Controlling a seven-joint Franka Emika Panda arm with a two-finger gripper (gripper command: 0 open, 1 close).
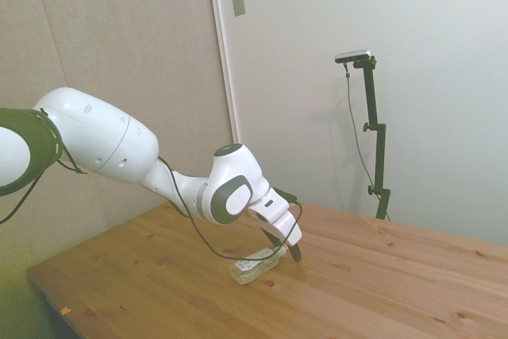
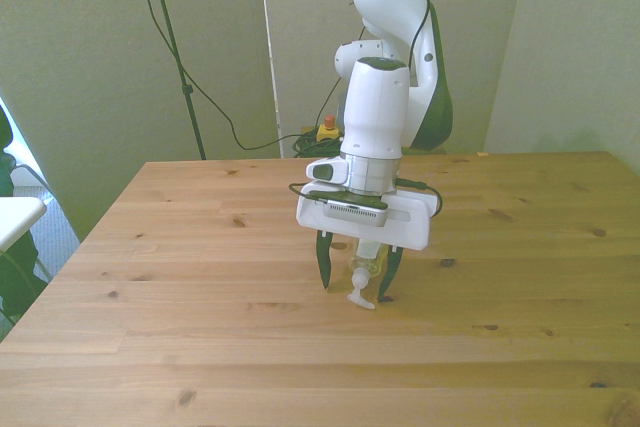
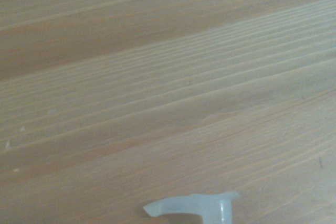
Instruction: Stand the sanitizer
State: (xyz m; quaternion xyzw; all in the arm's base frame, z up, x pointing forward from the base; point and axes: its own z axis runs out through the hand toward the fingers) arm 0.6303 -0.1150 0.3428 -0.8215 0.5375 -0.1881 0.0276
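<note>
Sanitizer (image 2: pixel 364 272) lies on its side on the wooden table (image 2: pixel 180 247), not upright. In the front view it sits near the middle of the surface, somewhat toward the near edge, well clear of all four corners. Its white pump top (image 2: pixel 359 298) points toward the near edge, and the spout tip rests on or just above the wood. The clear body with pale yellowish liquid runs back under the gripper's palm.

In the side view the bottle (image 1: pixel 254 266) shows as a pale, clear shape flat on the boards, directly beneath the hand.

Gripper (image 2: pixel 355 282) is lowered over the bottle, wrist tilted, dark fingers (image 2: pixel 322 265) reaching down to table level. Jaws are spread, one finger on each side of the bottle. The finger on the front view's left stands clear of it. The finger on the front view's right is just beside the body; I cannot tell whether it touches. The bottle is straddled, not clamped.

The wrist view shows wood grain, out of focus, and only the white pump spout (image 3: pixel 191 207) at the frame's edge.

A black cable (image 1: pixel 198 232) loops from the arm's forearm down to the hand.
</note>
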